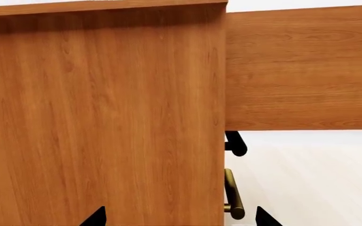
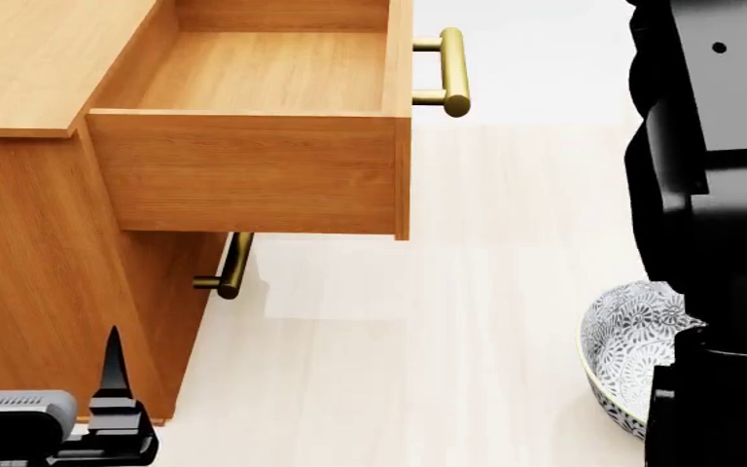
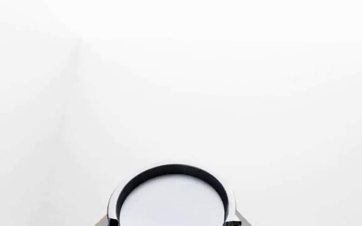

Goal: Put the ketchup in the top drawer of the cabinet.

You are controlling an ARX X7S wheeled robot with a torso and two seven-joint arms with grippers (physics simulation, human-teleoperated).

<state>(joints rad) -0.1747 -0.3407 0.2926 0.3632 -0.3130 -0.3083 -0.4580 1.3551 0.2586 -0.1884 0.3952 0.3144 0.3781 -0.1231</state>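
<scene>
From my head view the top drawer [image 2: 250, 170] stands pulled well out of the cabinet [image 2: 36, 58], its shallow box of smooth orange-brown wood open upward, its inside floor bare as far as I can see, and its brass bar handle [image 2: 453, 70] jutting from the front panel. Below the drawer, the lower drawer's handle [image 2: 232, 265], a like brass bar, sticks out from the cabinet front. My left hand [image 2: 39, 362] sits low beside the cabinet's side wall, under and well short of the open drawer, with its two black pointed fingers [image 2: 113, 362] apart and nothing between them; the left wrist view shows the same tips spread before the broad grained side panel. The ketchup is not visible in any view, so I cannot place it against either hand. My right arm [image 2: 718, 146], black and glossy, rises on the far side from the cabinet and hides my right hand; the right wrist view shows only a dark curved rim [image 3: 171, 170] against white, so I cannot tell how that hand stands. A grey-patterned bowl [image 2: 626, 345], round and shallow, lies on the pale wood-plank floor [image 2: 478, 292] beside that arm, well apart from the cabinet.
</scene>
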